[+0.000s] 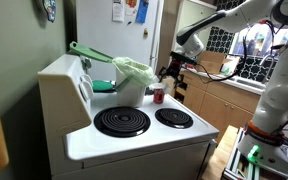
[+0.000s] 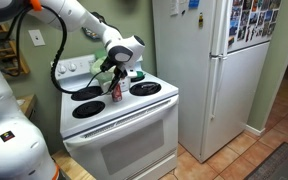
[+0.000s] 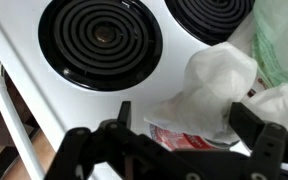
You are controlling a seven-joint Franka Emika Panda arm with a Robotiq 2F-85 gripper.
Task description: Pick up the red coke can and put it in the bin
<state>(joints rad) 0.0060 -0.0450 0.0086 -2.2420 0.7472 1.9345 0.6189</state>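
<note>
The pincer (image 3: 184, 112) is spread wide and grips nothing. Its fingers (image 3: 124, 118) sit above the red coke can (image 3: 182, 138); whether they touch it I cannot tell. The can stands upright on the white stovetop (image 1: 84, 140) among the coil burners (image 1: 121, 121), just beside the bin (image 1: 132, 82).
</note>
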